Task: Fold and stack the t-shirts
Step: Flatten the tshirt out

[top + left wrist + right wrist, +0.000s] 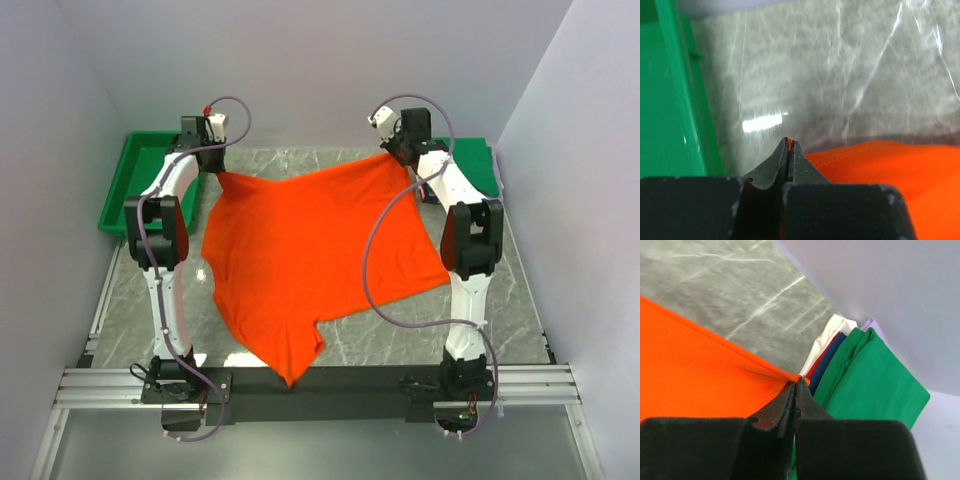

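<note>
An orange-red t-shirt [300, 250] is spread over the middle of the marble table, its far edge lifted. My left gripper [212, 168] is shut on its far left corner, with a sliver of orange cloth between the fingertips [789, 141] and the rest of the orange-red t-shirt [890, 165] trailing right. My right gripper [405, 160] is shut on the far right corner, the orange-red t-shirt [700, 370] stretching left from the gripper [797, 381]. A stack of folded t-shirts, the green one [875, 385] on top with white [827, 335], red and blue edges, lies just beyond it.
A green plastic tray [130, 185] stands at the back left, its wall [685, 100] close to my left gripper. The folded stack [478, 165] sits at the back right by the white wall. A metal rail [320, 385] runs along the near edge.
</note>
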You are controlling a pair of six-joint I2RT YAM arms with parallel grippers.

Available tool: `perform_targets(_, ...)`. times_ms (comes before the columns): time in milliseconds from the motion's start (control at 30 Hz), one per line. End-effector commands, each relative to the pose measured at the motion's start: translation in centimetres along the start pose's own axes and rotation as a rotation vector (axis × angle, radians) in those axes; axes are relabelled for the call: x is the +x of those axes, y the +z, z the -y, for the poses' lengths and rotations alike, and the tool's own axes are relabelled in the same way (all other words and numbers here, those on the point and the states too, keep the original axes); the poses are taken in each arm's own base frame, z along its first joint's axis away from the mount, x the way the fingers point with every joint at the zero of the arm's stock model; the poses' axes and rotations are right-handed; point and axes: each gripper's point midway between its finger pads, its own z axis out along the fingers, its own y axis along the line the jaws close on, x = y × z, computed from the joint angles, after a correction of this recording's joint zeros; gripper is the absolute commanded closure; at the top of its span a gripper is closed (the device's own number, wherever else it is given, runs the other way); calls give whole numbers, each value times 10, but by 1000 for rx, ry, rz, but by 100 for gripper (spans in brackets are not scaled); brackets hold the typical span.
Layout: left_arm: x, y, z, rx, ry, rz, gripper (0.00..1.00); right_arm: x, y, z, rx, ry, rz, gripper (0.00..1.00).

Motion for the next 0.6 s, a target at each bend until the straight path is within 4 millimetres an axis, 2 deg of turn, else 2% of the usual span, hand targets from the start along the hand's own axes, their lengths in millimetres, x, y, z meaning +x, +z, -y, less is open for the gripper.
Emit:
perform_targets(0,-37,4,12,-13,87,71,99,12,7,23,52,-28,-56,100)
perform_targets(67,-42,14,22,-7,117,93,99,18,10,28,58,-31,-67,100)
perform_targets(167,-55,18,37,-2,142,130,100,27,11,36,71,-26,-81,100)
perform_targets(300,-66,8,55,6,172,165,100,32,11,42,81,-16,-80,100)
perform_targets(367,-61,4,61,13,186,156,100,34,13,41,76,-20,-78,100)
perform_targets(433,-52,4,61,3,189,129,100,36,18,36,64,-27,-87,100)
perform_targets(500,-47,6,55,-30,181,110,95,39,28,33,74,-33,-106,100)
perform_targets(533,-44,7,47,-73,162,103,94,38,31,28,77,-31,-123,95)
perform_targets(567,-45,8,42,-103,152,104,94,32,30,35,106,-25,-126,94)
